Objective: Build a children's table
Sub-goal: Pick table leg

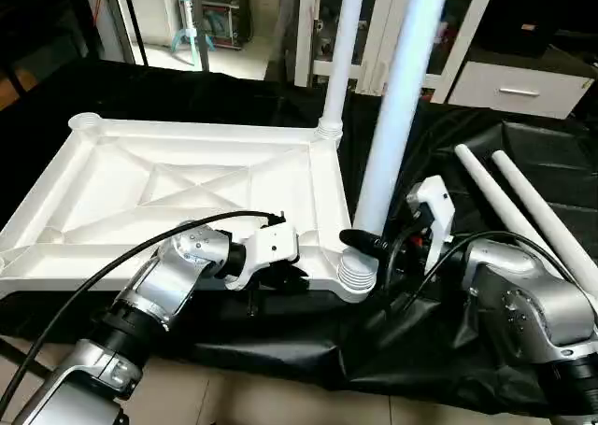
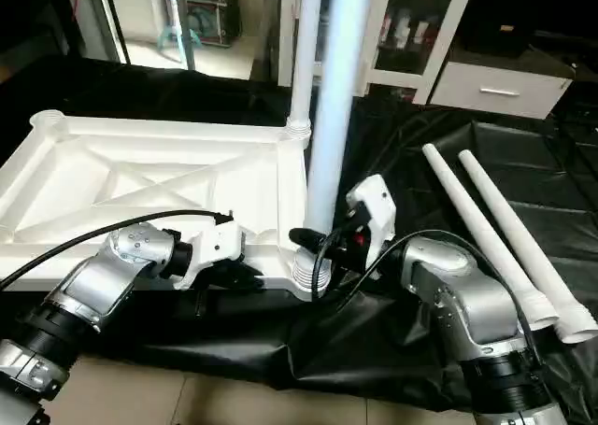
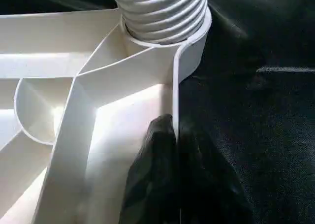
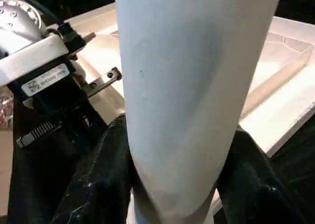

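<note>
The children's table top (image 1: 187, 177) lies underside up on black cloth, its X ribs showing. One white leg (image 1: 343, 51) stands in the far right corner socket. A second leg (image 1: 397, 98) stands upright in the near right socket (image 1: 358, 276), its ribbed end (image 3: 160, 12) seated there. My right gripper (image 1: 369, 241) is shut on this leg just above the socket, with a finger (image 4: 98, 184) on each side of the tube (image 4: 192, 86). My left gripper (image 1: 285, 274) is shut on the top's near rim (image 3: 173, 101) beside that corner, pinching the thin wall.
Two loose legs (image 1: 519, 215) lie side by side on the black cloth (image 1: 523, 145) at the right. Behind the table stand a white glass-door cabinet (image 1: 462, 33) and a white drawer unit (image 1: 519, 89). Tiled floor (image 1: 280, 397) shows below the near edge.
</note>
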`<state>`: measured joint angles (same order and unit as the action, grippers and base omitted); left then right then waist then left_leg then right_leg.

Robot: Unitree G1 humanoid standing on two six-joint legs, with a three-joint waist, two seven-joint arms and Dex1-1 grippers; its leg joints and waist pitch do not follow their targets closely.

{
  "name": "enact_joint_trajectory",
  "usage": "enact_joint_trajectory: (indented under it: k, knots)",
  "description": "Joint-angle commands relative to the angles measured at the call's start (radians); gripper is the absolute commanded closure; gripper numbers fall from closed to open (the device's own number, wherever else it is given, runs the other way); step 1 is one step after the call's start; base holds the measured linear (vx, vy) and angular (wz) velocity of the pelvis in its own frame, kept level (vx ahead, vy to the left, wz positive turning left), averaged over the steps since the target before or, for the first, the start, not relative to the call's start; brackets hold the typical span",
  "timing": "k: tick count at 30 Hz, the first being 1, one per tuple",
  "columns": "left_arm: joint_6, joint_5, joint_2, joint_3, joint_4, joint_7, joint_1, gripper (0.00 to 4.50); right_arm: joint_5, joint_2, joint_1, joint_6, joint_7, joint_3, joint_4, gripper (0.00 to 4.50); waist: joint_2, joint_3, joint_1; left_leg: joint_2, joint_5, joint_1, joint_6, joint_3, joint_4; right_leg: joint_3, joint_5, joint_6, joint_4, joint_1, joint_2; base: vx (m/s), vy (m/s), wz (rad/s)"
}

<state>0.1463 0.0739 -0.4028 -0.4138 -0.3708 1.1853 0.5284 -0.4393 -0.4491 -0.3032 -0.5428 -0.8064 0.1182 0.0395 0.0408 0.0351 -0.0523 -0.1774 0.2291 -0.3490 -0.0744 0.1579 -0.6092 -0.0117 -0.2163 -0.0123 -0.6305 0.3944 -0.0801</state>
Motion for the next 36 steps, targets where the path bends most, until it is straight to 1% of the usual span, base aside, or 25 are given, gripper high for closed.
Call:
enact_joint_trajectory:
  k: [1, 3, 6, 10, 11, 14, 15, 16, 18, 20, 21, 23, 24, 27, 29, 31, 34, 36]
  knots:
    - [0.011, 0.019, 0.011, -0.047, -0.035, 0.002, -0.014, 4.47, 0.028, -0.011, 0.012, -0.004, -0.009, 0.033, 0.001, 2.64, 0.003, -0.045, -0.001, -0.041, 0.068, -0.002, 0.039, 0.000, 0.079, 0.027, -0.018, 0.241, 0.066, -0.047, -0.049, 0.000, 0.000, 0.00]
    - [0.011, 0.023, 0.011, -0.045, -0.039, 0.001, -0.013, 4.47, 0.045, -0.012, 0.024, 0.021, -0.013, 0.048, -0.009, 2.64, 0.002, -0.045, -0.002, -0.040, 0.070, -0.001, 0.038, 0.000, 0.079, 0.027, -0.005, 0.243, 0.066, -0.046, -0.049, 0.000, 0.000, 0.00]
    - [0.013, 0.027, 0.010, -0.045, -0.040, -0.002, -0.014, 4.47, 0.050, -0.005, 0.030, 0.030, -0.009, 0.047, -0.019, 2.64, 0.003, -0.045, -0.002, -0.041, 0.090, -0.001, 0.032, -0.001, 0.082, 0.027, -0.018, 0.242, 0.069, -0.046, -0.049, 0.000, 0.000, 0.00]
    - [0.014, 0.030, 0.010, -0.043, -0.042, -0.005, -0.013, 4.47, 0.044, 0.010, 0.039, 0.037, -0.001, 0.032, -0.036, 2.64, 0.004, -0.045, -0.001, -0.042, 0.106, -0.001, 0.026, -0.002, 0.084, 0.027, -0.035, 0.238, 0.070, -0.045, -0.049, 0.000, 0.000, 0.00]
    - [0.014, 0.031, 0.010, -0.043, -0.043, -0.006, -0.013, 4.47, 0.042, 0.016, 0.045, 0.040, 0.003, 0.025, -0.043, 2.64, 0.004, -0.046, -0.001, -0.043, 0.106, 0.001, 0.025, -0.002, 0.084, 0.026, -0.031, 0.238, 0.069, -0.045, -0.049, 0.000, 0.000, 0.00]
    - [0.014, 0.034, 0.008, -0.041, -0.047, -0.012, -0.012, 4.47, 0.029, 0.038, 0.075, 0.055, 0.026, -0.007, -0.073, 2.64, 0.005, -0.046, -0.002, -0.042, 0.110, 0.000, 0.024, -0.002, 0.085, 0.027, -0.026, 0.240, 0.070, -0.045, -0.050, 0.000, 0.000, 0.00]
    - [0.014, 0.035, 0.008, -0.040, -0.048, -0.013, -0.012, 4.47, 0.026, 0.043, 0.082, 0.059, 0.033, -0.014, -0.081, 2.64, 0.004, -0.045, -0.001, -0.042, 0.116, 0.000, 0.023, -0.002, 0.085, 0.027, -0.030, 0.240, 0.071, -0.043, -0.050, 0.000, 0.000, 0.00]
    - [0.014, 0.035, 0.008, -0.040, -0.048, -0.013, -0.012, 4.47, 0.026, 0.043, 0.082, 0.059, 0.033, -0.014, -0.081, 2.64, 0.006, -0.045, -0.001, -0.042, 0.120, 0.000, 0.024, -0.001, 0.085, 0.027, -0.035, 0.238, 0.072, -0.044, -0.049, 0.000, 0.000, 0.00]
    - [0.013, 0.037, 0.008, -0.039, -0.052, -0.013, -0.010, 4.47, 0.022, 0.051, 0.104, 0.067, 0.042, -0.026, -0.092, 2.64, 0.001, -0.043, -0.001, -0.043, 0.153, 0.002, 0.014, -0.003, 0.090, 0.027, -0.076, 0.232, 0.076, -0.042, -0.050, 0.000, 0.000, 0.00]
    - [0.013, 0.038, 0.009, -0.039, -0.057, -0.013, -0.006, 4.47, 0.019, 0.054, 0.120, 0.069, 0.041, -0.032, -0.095, 2.64, 0.003, -0.040, 0.000, -0.044, 0.185, 0.002, 0.006, -0.004, 0.093, 0.027, -0.122, 0.223, 0.082, -0.041, -0.049, 0.000, 0.000, 0.00]
    - [0.013, 0.038, 0.011, -0.038, -0.061, -0.013, -0.001, 4.47, 0.017, 0.058, 0.127, 0.071, 0.044, -0.037, -0.099, 2.64, 0.000, -0.038, 0.001, -0.045, 0.208, 0.004, -0.001, -0.006, 0.097, 0.027, -0.155, 0.216, 0.085, -0.040, -0.051, 0.000, 0.000, 0.00]
    - [0.012, 0.039, 0.013, -0.036, -0.068, -0.016, 0.005, 4.47, 0.017, 0.064, 0.134, 0.076, 0.047, -0.046, -0.105, 2.64, 0.001, -0.038, 0.001, -0.045, 0.224, 0.006, -0.006, -0.006, 0.100, 0.028, -0.175, 0.206, 0.089, -0.040, -0.051, 0.000, 0.000, 0.00]
    - [0.012, 0.039, 0.014, -0.034, -0.073, -0.019, 0.010, 4.47, 0.017, 0.071, 0.139, 0.083, 0.052, -0.055, -0.109, 2.64, 0.001, -0.039, 0.001, -0.045, 0.222, 0.007, -0.007, -0.007, 0.102, 0.028, -0.172, 0.204, 0.089, -0.042, -0.052, 0.000, 0.000, 0.00]
    - [0.012, 0.037, 0.019, -0.025, -0.087, -0.031, 0.020, 4.47, 0.014, 0.084, 0.155, 0.103, 0.066, -0.074, -0.120, 2.64, 0.000, -0.042, 0.001, -0.044, 0.189, 0.008, -0.001, -0.006, 0.101, 0.027, -0.114, 0.213, 0.087, -0.043, -0.050, 0.000, 0.000, 0.00]
    - [0.011, 0.035, 0.020, -0.022, -0.093, -0.035, 0.024, 4.47, 0.009, 0.092, 0.167, 0.113, 0.074, -0.086, -0.124, 2.64, 0.000, -0.042, 0.001, -0.043, 0.182, 0.008, 0.002, -0.005, 0.100, 0.027, -0.101, 0.217, 0.086, -0.044, -0.050, 0.000, 0.000, 0.00]
    - [0.010, 0.035, 0.020, -0.021, -0.095, -0.036, 0.026, 4.47, 0.006, 0.097, 0.173, 0.117, 0.077, -0.092, -0.124, 2.64, 0.001, -0.041, 0.001, -0.044, 0.186, 0.006, 0.003, -0.006, 0.102, 0.027, -0.106, 0.217, 0.088, -0.045, -0.051, 0.000, 0.000, 0.00]
    - [0.009, 0.034, 0.019, -0.020, -0.101, -0.038, 0.030, 4.47, -0.009, 0.110, 0.202, 0.132, 0.074, -0.108, -0.122, 2.64, 0.000, -0.037, 0.002, -0.047, 0.240, 0.007, -0.002, -0.008, 0.108, 0.027, -0.186, 0.205, 0.095, -0.041, -0.052, 0.000, 0.000, 0.00]
    - [0.009, 0.033, 0.018, -0.018, -0.103, -0.039, 0.032, 4.47, -0.018, 0.117, 0.224, 0.140, 0.069, -0.117, -0.121, 2.64, 0.000, -0.037, 0.002, -0.047, 0.248, 0.008, -0.003, -0.009, 0.109, 0.028, -0.196, 0.199, 0.097, -0.040, -0.053, 0.000, 0.000, 0.00]
